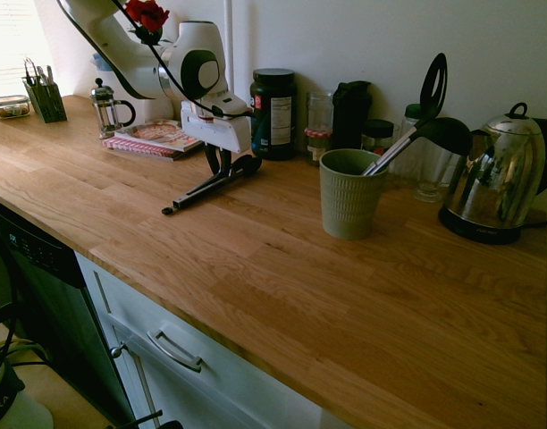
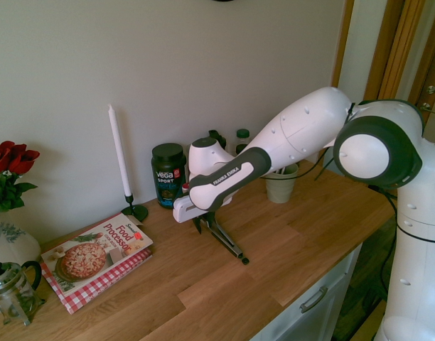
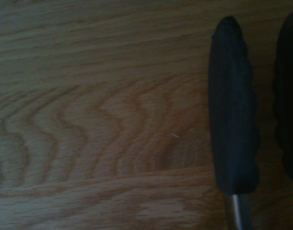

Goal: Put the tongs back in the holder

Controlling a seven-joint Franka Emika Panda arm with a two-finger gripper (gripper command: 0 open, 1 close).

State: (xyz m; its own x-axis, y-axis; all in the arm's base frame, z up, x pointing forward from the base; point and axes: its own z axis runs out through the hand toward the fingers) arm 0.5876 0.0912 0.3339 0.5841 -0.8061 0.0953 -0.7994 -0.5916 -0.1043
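The tongs (image 1: 202, 191) lie flat on the wooden counter (image 1: 282, 286), with their black tips toward the back wall and their hinge end toward the counter's front. My gripper (image 1: 222, 164) is lowered straight over the tip end, right down at the tongs (image 2: 228, 245). In the second exterior view the gripper (image 2: 205, 224) sits low on the counter too. The wrist view shows the tongs' two black tips (image 3: 232, 110) close up over wood grain. The sage-green ribbed holder (image 1: 349, 192) stands upright to the right of the tongs, with a black ladle (image 1: 399, 150) leaning in it.
Behind the gripper stands a dark Vega jar (image 1: 273, 112) beside several bottles and jars. A steel kettle (image 1: 492, 183) is beside the holder. A cookbook (image 1: 157, 138), French press (image 1: 108, 107) and green caddy (image 1: 46, 96) lie to the left. A white candle (image 2: 119, 153) stands by the wall.
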